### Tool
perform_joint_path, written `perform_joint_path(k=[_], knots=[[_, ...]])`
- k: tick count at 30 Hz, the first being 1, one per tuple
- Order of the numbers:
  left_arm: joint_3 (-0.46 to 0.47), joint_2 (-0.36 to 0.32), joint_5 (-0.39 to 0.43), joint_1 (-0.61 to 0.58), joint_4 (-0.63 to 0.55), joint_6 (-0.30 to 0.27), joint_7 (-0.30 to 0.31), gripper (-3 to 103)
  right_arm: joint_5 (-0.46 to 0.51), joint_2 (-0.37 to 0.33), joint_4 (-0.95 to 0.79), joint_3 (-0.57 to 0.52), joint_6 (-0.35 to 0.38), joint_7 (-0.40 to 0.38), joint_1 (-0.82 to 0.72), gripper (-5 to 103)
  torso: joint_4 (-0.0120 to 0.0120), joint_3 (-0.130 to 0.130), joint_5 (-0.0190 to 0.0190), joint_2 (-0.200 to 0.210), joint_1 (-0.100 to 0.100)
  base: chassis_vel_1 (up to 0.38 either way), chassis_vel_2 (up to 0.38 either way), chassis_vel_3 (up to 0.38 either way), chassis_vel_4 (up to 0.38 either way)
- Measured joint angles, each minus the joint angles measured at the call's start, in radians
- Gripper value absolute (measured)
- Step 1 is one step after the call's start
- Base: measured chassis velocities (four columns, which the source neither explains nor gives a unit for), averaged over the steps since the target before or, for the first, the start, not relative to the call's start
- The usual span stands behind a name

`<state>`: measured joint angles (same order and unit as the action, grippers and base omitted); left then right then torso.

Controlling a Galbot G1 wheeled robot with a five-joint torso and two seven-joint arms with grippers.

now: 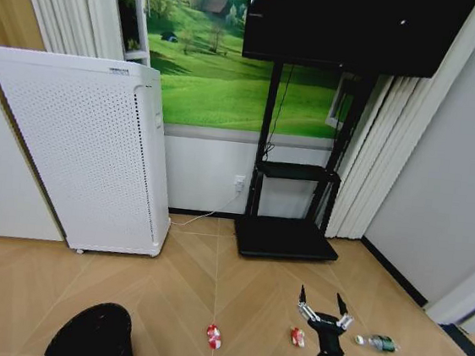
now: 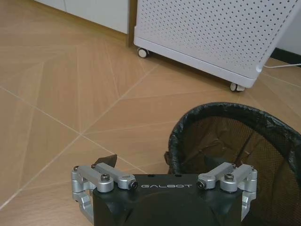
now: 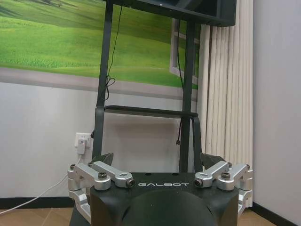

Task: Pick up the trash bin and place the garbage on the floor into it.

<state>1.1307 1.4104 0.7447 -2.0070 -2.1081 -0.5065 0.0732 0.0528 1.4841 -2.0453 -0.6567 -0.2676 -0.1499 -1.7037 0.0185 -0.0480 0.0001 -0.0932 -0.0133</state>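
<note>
Black mesh marked the round trash bin point(image 1: 92, 336), stood on the floor point(image 1: 186, 266). Garbage, two red-white pieces point(image 1: 214, 335) and a green-labelled bottle point(image 1: 380, 343), was strewn near the right gripper point(image 1: 323, 308), jaws spread wide and empty. The left gripper's point(image 2: 162, 162) jaws were spread beside the bin's rim.

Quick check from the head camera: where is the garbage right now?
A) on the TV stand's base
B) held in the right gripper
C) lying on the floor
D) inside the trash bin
C: two red-and-white pieces and the bottle lie on the floor; the right gripper is open and empty, and the trash bin stands apart.
</note>
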Motion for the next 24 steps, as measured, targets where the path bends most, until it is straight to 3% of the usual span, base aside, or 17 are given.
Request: perform_joint_path(k=[5, 11, 14, 18, 23, 24], knots=[[-0.038, -0.014, -0.029, 0.057, 0.041, -0.003, 0.001, 100, 0.000, 0.002, 0.001, 0.001, -0.004, 0.000, -0.002, 100, 0.0002, -0.001, -0.0001, -0.001, 0.000, 0.000, 0.000, 0.000, 0.000], [-0.067, -0.035, -0.068, 0.096, 0.075, -0.049, 0.021, 103, 0.003, 0.001, 0.004, -0.008, -0.007, 0.000, -0.003, 100, 0.0001, -0.001, -0.0001, -0.001, 0.000, 0.000, 0.000, 0.000, 0.000], [-0.074, -0.038, -0.101, 0.102, 0.093, -0.057, 0.015, 95, 0.005, 0.002, 0.004, -0.009, -0.008, 0.000, -0.003, 100, 0.0000, -0.001, -0.0002, -0.002, 0.000, 0.000, 0.000, 0.000, 0.000], [-0.080, -0.038, -0.143, 0.121, 0.138, -0.024, 0.005, 79, 0.005, 0.007, 0.004, -0.007, -0.019, 0.000, -0.013, 100, -0.0001, -0.002, -0.0001, -0.002, -0.001, 0.000, 0.000, 0.000, 0.000], [-0.098, -0.046, -0.076, 0.147, 0.175, -0.002, -0.005, 57, 0.020, 0.007, -0.005, -0.005, -0.032, 0.010, -0.017, 100, 0.0001, -0.002, -0.0001, -0.003, -0.001, 0.000, 0.000, 0.000, 0.000], [-0.100, -0.046, -0.066, 0.151, 0.179, -0.002, -0.005, 57, 0.028, 0.006, -0.009, -0.006, -0.032, 0.012, -0.017, 100, 0.0001, -0.002, -0.0001, -0.003, -0.001, 0.000, 0.000, 0.000, 0.000]])
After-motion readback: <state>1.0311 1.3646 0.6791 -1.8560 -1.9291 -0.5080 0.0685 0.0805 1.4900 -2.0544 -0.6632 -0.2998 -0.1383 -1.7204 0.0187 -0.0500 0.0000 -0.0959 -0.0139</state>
